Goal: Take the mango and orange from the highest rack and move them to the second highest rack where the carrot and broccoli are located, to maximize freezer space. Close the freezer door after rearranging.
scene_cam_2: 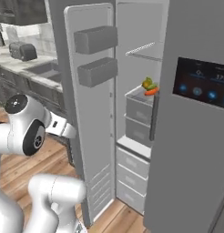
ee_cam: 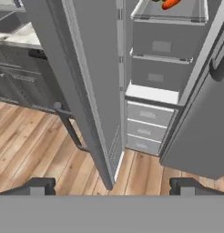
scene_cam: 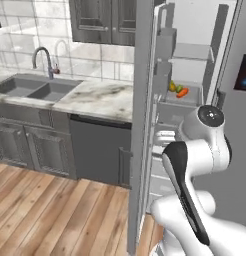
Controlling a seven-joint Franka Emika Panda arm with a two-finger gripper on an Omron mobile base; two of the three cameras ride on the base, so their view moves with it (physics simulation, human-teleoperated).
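Note:
The freezer door stands wide open, with its edge toward me. Inside, a wire rack near the top looks bare. Lower down, a shelf above the drawers holds a yellow mango, something green and an orange carrot. The same cluster shows from the left: the mango and the carrot. I cannot make out a round orange. My gripper is open and holds nothing, low in front of the door, well short of the shelf. The carrot peeks in at the hand view's top edge.
Two door bins jut from the open door. The fridge's right door with a lit panel is closed. Left of the freezer run a marble counter with sink, a faucet and a dishwasher. Wood floor lies below.

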